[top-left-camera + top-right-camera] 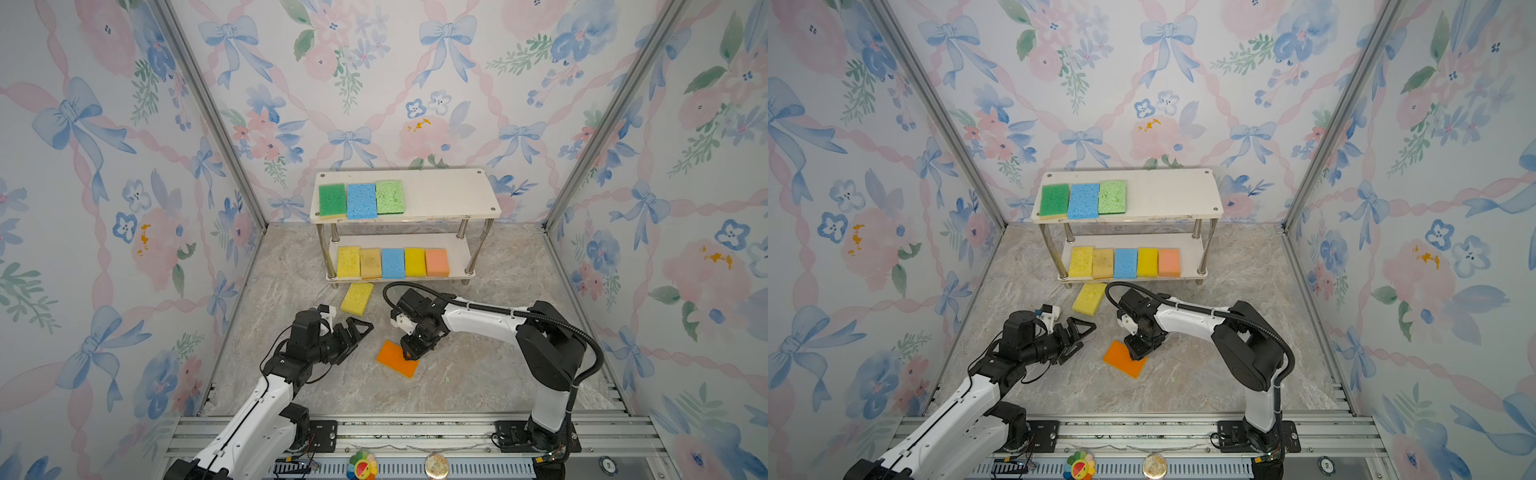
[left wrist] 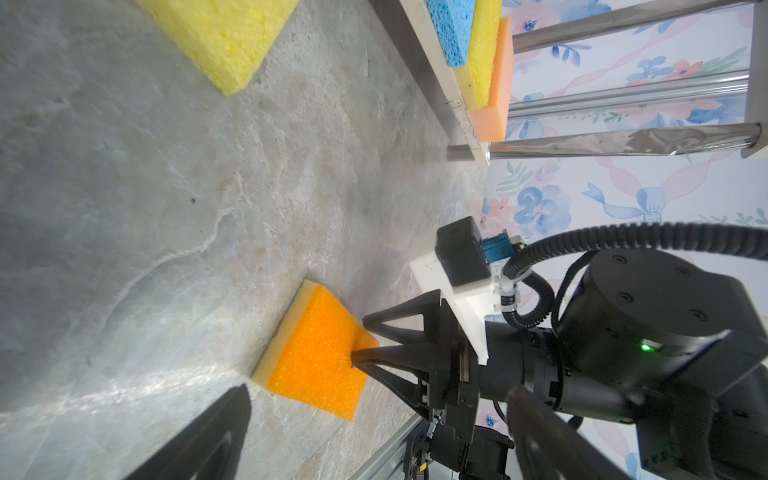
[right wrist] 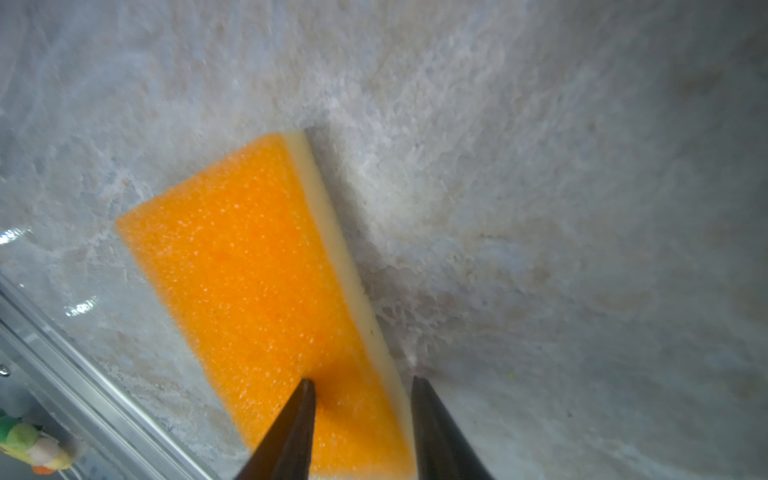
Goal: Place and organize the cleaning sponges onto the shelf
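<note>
An orange sponge [image 1: 392,359] [image 1: 1121,357] [image 2: 316,357] [image 3: 257,270] with a pale underside lies on the marble floor, between the arms. My right gripper [image 1: 411,353] [image 1: 1139,355] [image 2: 359,340] [image 3: 361,382] points down at its far right corner, closing on the sponge: one finger dents the orange face, the other sits against the pale edge. My left gripper [image 1: 360,338] [image 1: 1084,338] [image 2: 380,390] hovers open to the left, holding nothing. A yellow sponge [image 1: 357,298] [image 1: 1089,298] [image 2: 224,37] lies loose before the shelf [image 1: 449,195] [image 1: 1171,195]. Three sponges fill the top board's left; several line the lower board.
Floral walls with metal corner frames enclose the floor on three sides. An aluminium rail [image 1: 415,432] carrying both arm bases runs along the front, with a small colourful toy [image 1: 362,466] and a round token [image 1: 436,465] below it. The shelf's metal posts [image 1: 477,249] stand at its corners.
</note>
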### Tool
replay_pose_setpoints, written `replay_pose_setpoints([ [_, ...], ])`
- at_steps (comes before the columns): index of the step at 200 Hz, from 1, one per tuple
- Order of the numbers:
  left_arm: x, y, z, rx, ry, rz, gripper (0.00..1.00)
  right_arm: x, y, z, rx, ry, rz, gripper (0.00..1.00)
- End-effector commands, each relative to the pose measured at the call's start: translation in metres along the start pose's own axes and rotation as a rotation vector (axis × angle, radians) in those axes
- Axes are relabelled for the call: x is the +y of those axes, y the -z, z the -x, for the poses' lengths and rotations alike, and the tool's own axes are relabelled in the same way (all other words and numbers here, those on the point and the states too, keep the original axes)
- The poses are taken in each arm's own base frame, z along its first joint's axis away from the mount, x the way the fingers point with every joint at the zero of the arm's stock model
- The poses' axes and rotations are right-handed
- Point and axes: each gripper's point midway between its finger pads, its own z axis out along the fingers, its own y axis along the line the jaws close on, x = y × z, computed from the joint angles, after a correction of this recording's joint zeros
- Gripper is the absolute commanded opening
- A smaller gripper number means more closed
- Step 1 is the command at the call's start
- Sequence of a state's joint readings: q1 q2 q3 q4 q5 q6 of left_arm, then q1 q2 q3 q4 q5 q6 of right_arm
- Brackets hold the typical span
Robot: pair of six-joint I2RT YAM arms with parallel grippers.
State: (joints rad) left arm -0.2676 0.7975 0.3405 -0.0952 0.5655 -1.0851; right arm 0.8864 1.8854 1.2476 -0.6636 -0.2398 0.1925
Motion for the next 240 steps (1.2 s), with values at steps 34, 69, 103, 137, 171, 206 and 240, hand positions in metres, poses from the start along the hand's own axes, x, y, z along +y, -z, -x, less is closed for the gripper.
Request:
replay_pose_setpoints([
  [34, -0.003, 0.001, 0.002, 0.002, -0.001, -0.006, 0.98, -0.003, -0.013, -0.015, 0.039, -0.025, -0.018, 0.18],
  [69, -0.007, 0.0, 0.004, 0.004, -0.017, -0.005, 0.98, -0.002, 0.009, -0.006, -0.023, -0.057, -0.005, 0.03],
  [103, -0.029, 0.0, 0.012, 0.003, -0.075, -0.032, 0.98, -0.012, 0.044, 0.003, -0.127, -0.194, 0.024, 0.01],
  [137, -0.059, -0.005, 0.019, 0.01, -0.131, -0.076, 0.98, -0.018, 0.089, 0.011, -0.253, -0.362, 0.117, 0.01],
  [171, -0.103, -0.009, 0.03, -0.001, -0.162, -0.186, 0.97, -0.016, 0.131, 0.021, -0.344, -0.463, 0.204, 0.01],
  [206, -0.149, -0.018, 0.029, 0.03, -0.226, -0.269, 0.95, -0.002, 0.171, 0.032, -0.414, -0.505, 0.277, 0.01],
  [240, -0.173, -0.034, 0.018, 0.075, -0.271, -0.301, 0.87, 0.014, 0.199, 0.04, -0.475, -0.522, 0.35, 0.01],
])
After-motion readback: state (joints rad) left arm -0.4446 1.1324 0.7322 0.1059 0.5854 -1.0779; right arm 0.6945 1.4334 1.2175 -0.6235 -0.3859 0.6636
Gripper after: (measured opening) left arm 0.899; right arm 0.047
